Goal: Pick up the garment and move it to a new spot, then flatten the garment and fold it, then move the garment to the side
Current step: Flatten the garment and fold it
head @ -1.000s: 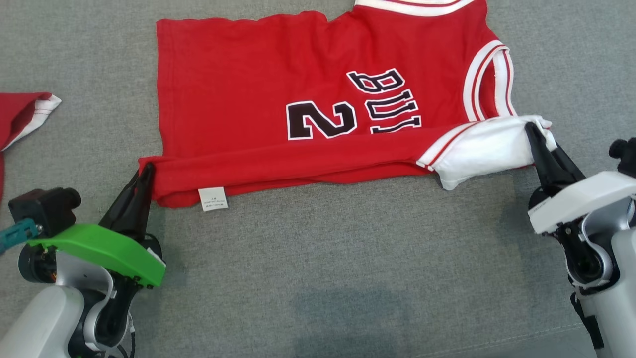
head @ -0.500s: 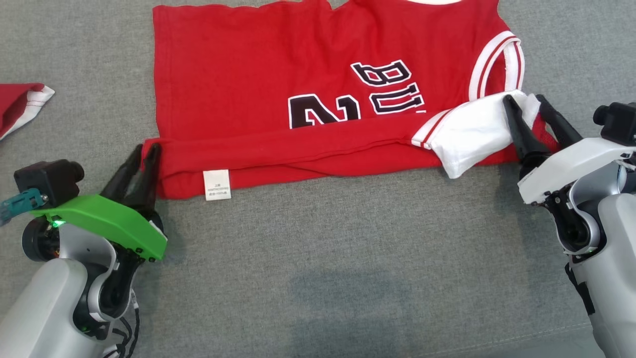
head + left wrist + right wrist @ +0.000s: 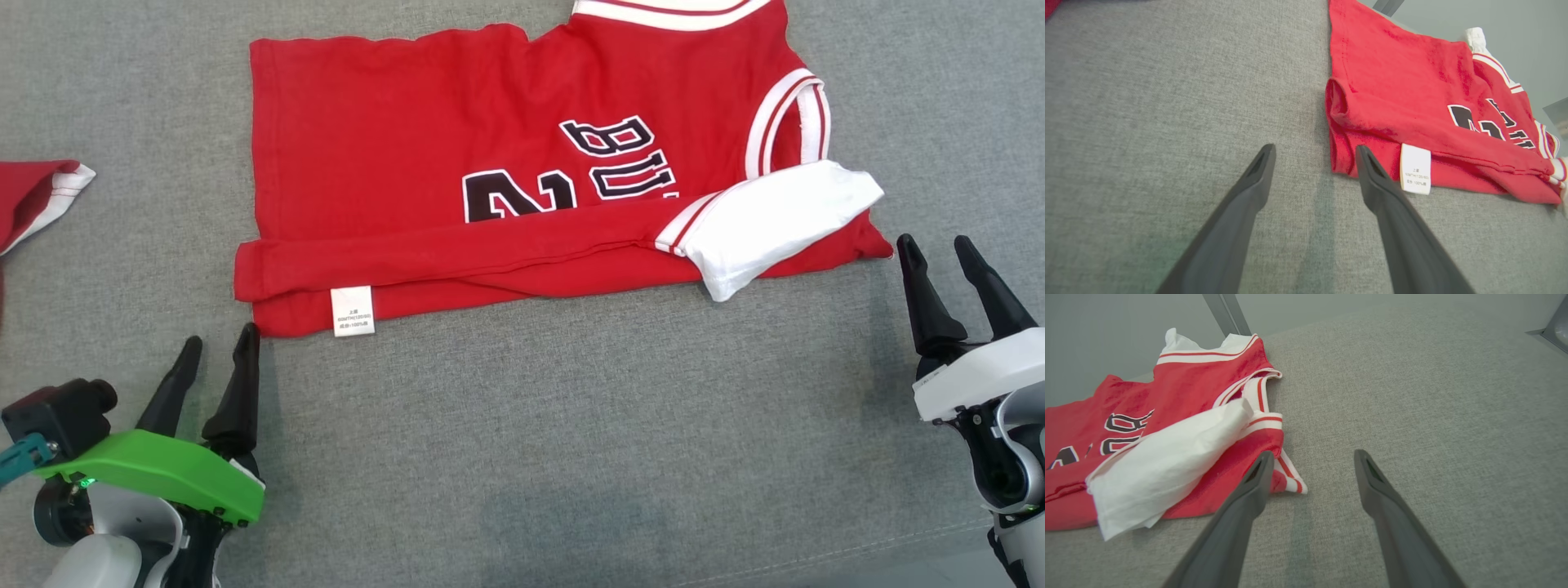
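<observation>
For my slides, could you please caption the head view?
Red jersey, near edge folded over, on grey fabric; left fingers and right fingers open near its corners.

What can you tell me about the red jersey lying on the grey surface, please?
The red jersey is a sleeveless top with white, red-striped trim and black, white-edged lettering and number. It lies flat on the grey fabric surface, its near edge folded over the print, showing a white inner panel at the armhole end. A white care label sits near the hem corner. The left gripper and right gripper stand open beside it, not gripping it.
</observation>
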`<state>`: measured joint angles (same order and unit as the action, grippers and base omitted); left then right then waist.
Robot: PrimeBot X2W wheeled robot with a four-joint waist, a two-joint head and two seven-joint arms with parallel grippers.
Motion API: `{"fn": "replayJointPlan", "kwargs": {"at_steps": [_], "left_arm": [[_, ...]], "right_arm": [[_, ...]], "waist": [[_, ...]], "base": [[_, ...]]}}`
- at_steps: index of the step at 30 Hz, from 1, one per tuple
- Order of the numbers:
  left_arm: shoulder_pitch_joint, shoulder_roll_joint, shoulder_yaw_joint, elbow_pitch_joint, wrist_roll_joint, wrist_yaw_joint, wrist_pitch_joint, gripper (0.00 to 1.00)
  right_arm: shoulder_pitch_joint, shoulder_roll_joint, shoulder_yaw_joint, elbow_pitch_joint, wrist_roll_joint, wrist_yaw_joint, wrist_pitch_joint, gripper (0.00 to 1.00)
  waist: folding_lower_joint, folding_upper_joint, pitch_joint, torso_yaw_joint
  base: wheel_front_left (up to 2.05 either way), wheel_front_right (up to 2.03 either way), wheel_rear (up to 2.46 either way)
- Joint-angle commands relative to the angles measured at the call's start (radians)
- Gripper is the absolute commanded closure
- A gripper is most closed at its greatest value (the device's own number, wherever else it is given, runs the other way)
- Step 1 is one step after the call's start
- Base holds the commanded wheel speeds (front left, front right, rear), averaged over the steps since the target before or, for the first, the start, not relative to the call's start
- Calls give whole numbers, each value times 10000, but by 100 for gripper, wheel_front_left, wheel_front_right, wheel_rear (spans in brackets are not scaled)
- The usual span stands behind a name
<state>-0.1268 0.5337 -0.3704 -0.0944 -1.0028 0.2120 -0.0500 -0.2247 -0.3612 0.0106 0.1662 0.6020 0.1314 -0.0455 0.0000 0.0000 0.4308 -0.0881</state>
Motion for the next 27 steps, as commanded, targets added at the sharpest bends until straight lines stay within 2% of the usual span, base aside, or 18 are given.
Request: {"fn": "replayJointPlan", "kwargs": {"at_steps": [1, 19, 26, 27], "left_arm": [[97, 80, -21, -69, -103, 0, 57, 0], [-939, -77, -629, 499, 116, -294, 714, 0], [-1041, 43, -875, 501, 208, -334, 1014, 0], [-1082, 49, -899, 507, 218, -338, 1051, 18]], "right_arm": [[69, -27, -52, -80, -104, -12, 60, 0], [-550, 109, 566, -103, -220, -12, 953, 0], [-655, 52, 804, -31, -185, -11, 1140, 0], [-688, 47, 843, -10, -193, -12, 1172, 0]], "waist": [[0, 0, 78, -19], [0, 0, 369, 96], [0, 0, 462, 20], [0, 0, 488, 13]], "base": [[0, 0, 0], [0, 0, 0], [0, 0, 0], [0, 0, 0]]}}
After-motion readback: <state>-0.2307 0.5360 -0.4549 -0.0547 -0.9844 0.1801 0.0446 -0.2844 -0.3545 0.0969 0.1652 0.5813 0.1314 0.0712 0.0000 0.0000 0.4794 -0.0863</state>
